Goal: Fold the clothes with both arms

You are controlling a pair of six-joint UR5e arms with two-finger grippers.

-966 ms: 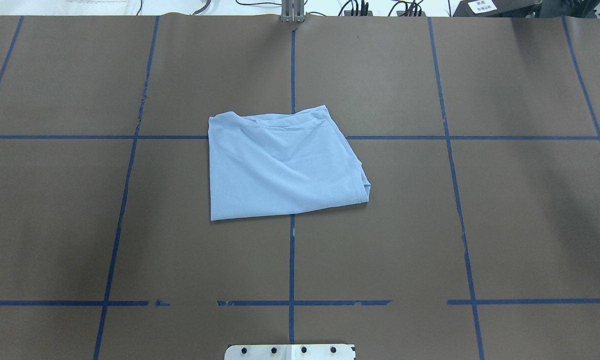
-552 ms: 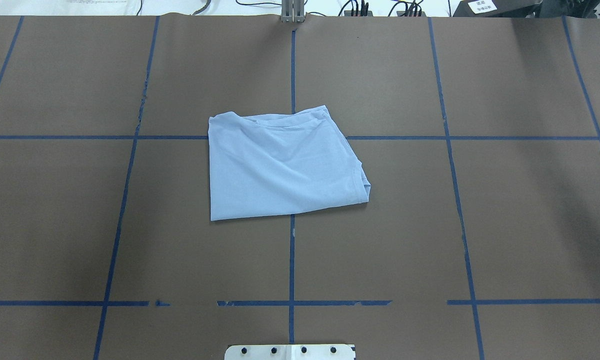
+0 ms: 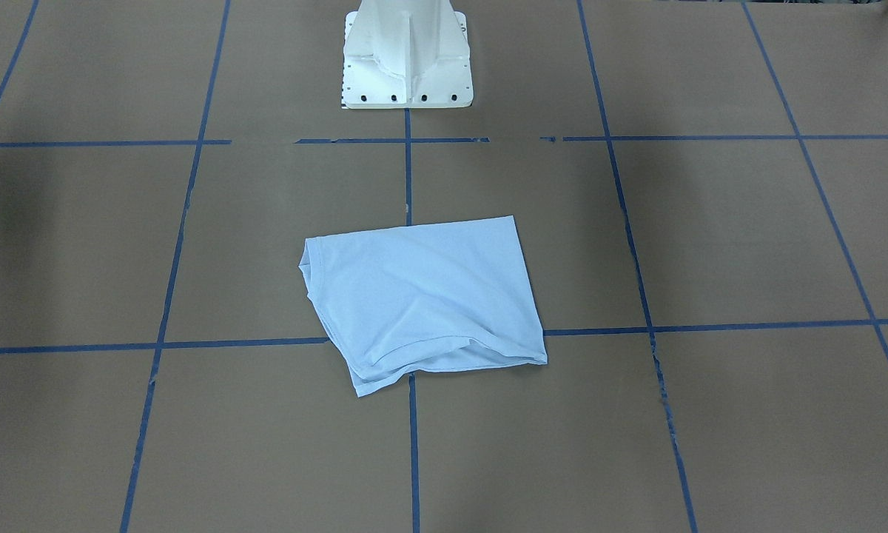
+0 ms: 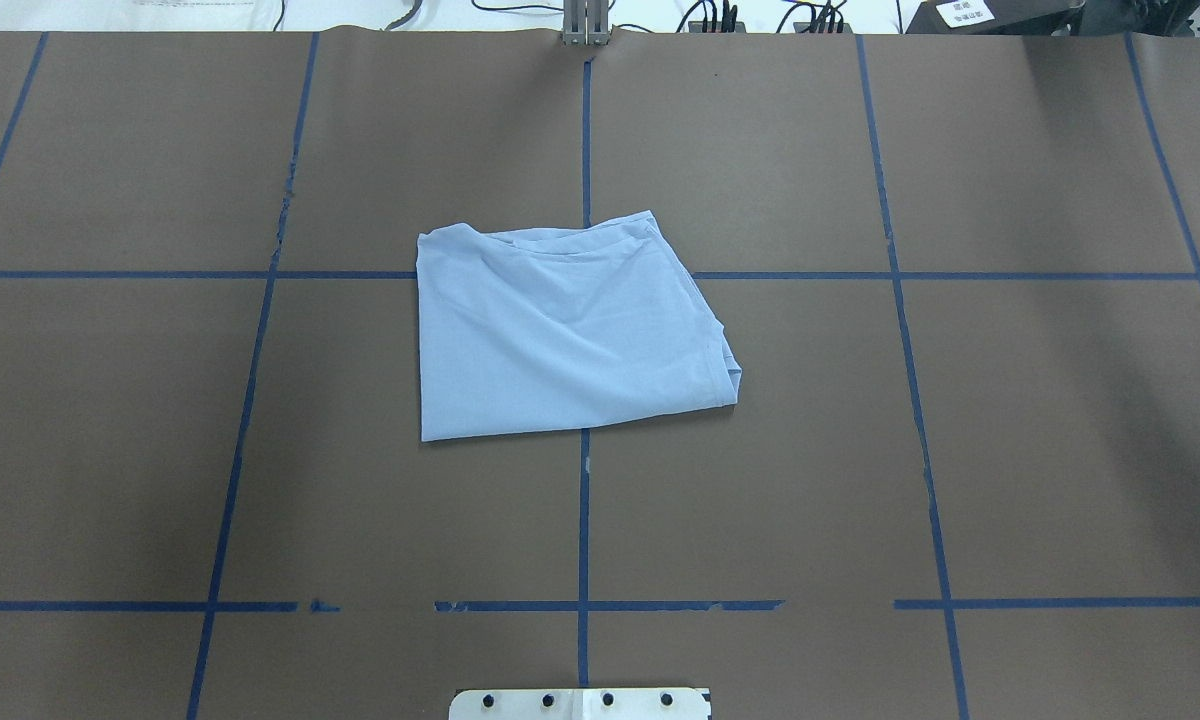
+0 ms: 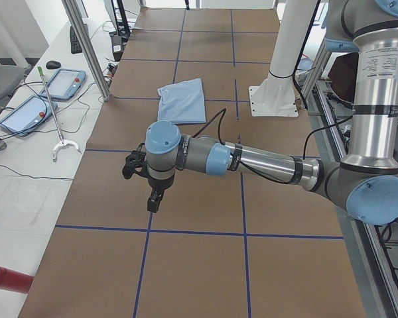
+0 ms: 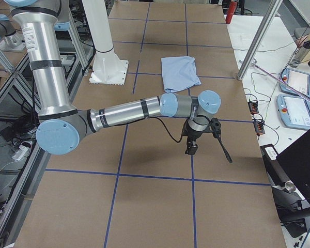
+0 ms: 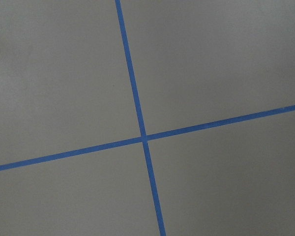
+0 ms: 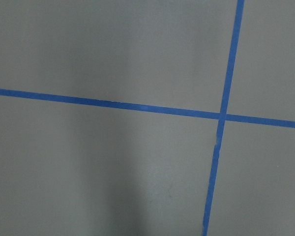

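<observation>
The light blue T-shirt (image 4: pixel 560 330) lies folded into a rough rectangle at the middle of the table; its print, collar and label are hidden. It also shows in the front view (image 3: pixel 422 296) and both side views (image 5: pixel 182 99) (image 6: pixel 179 72). Both arms are held out over the table ends, far from the shirt. The left gripper (image 5: pixel 143 185) shows only in the exterior left view and the right gripper (image 6: pixel 186 142) only in the exterior right view. I cannot tell whether either is open or shut. Both wrist views show only brown table and blue tape.
The brown table cover (image 4: pixel 860 450) carries a blue tape grid. The white pedestal base (image 3: pixel 407 59) stands at the robot's edge. Metal frame posts (image 5: pixel 86 46) (image 6: pixel 256 41), tablets (image 5: pixel 66 83) (image 6: pixel 297 111) and cables lie on side benches beyond the table's far edge.
</observation>
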